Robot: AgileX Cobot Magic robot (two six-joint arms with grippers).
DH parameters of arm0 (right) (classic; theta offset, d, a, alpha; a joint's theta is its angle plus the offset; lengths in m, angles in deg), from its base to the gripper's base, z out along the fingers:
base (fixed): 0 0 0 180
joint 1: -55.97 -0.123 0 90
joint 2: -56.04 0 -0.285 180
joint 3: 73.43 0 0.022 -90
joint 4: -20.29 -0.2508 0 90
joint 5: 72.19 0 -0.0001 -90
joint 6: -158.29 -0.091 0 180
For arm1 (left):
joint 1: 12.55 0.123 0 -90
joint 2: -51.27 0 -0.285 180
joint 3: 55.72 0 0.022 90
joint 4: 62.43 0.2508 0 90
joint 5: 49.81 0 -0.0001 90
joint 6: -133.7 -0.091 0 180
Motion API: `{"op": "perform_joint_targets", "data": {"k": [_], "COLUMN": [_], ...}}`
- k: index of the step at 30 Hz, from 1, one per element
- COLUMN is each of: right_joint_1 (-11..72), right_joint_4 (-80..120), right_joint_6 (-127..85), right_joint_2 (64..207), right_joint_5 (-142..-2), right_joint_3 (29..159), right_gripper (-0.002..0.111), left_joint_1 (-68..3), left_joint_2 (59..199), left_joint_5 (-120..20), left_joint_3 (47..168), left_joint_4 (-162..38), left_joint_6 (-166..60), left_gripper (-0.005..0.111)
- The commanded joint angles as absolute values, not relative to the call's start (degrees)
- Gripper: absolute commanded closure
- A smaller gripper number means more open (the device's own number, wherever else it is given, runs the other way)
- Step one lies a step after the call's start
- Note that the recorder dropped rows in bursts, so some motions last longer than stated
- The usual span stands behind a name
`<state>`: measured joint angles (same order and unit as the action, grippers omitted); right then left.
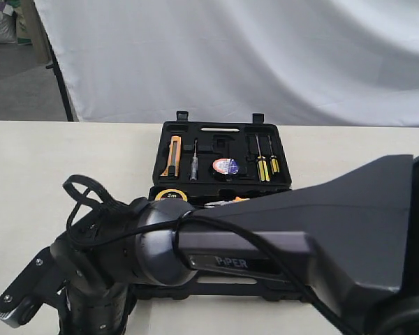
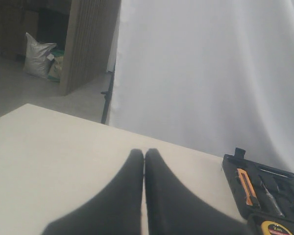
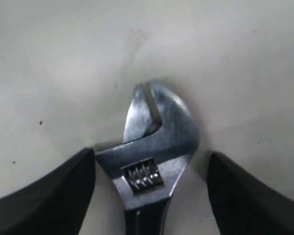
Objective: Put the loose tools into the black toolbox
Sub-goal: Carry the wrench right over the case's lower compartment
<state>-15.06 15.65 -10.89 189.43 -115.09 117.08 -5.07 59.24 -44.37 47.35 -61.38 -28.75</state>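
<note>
Open black toolbox [image 1: 241,143], tape roll [image 1: 225,167], screwdrivers [image 1: 264,167] inside

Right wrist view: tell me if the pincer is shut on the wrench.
No, the right pincer is open: its fingers stand apart either side of the wrench head, bare table showing beside it.

White sheet [image 1: 230,56] hangs behind the beige table [image 1: 56,153], grey floor [image 1: 17,80] beyond

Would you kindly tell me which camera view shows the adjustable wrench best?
The right wrist view: the adjustable wrench lies close up on the pale table, silver head and adjusting screw sharp, inside the open right pincer. The exterior view, filled by an arm, and the left wrist view show none of it.
</note>
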Motion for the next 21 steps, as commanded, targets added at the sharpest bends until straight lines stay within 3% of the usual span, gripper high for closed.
{"op": "perform_joint_targets", "data": {"k": [1,2,4,7,21], "right_joint_1": [-15.0,-15.0,-15.0,-15.0,-14.8], "right_joint_4": [15.4,15.4,15.4,15.7,22.6], "right_joint_6": [-8.3,-8.2,-8.2,-8.2,-8.3], "right_joint_2": [191.6,191.3,191.1,190.9,180.0], "right_joint_5": [-114.3,-114.5,-115.1,-116.6,-125.6], "right_joint_3": [117.2,117.2,117.2,117.2,117.2], "right_gripper": [0.046,0.049,0.067,0.107,0.109], "left_joint_1": [-3.6,-3.6,-3.6,-3.6,-3.6], "left_joint_2": [59.1,59.1,59.1,59.1,59.1], "left_joint_5": [-44.8,-44.8,-44.8,-44.8,-44.8], "left_joint_3": [47.5,47.5,47.5,47.5,47.5], "left_joint_4": [-61.1,-61.1,-61.1,-61.1,-61.1], "left_joint_6": [-28.5,-28.5,-28.5,-28.5,-28.5], "left_gripper": [0.106,0.106,0.106,0.106,0.106]}}
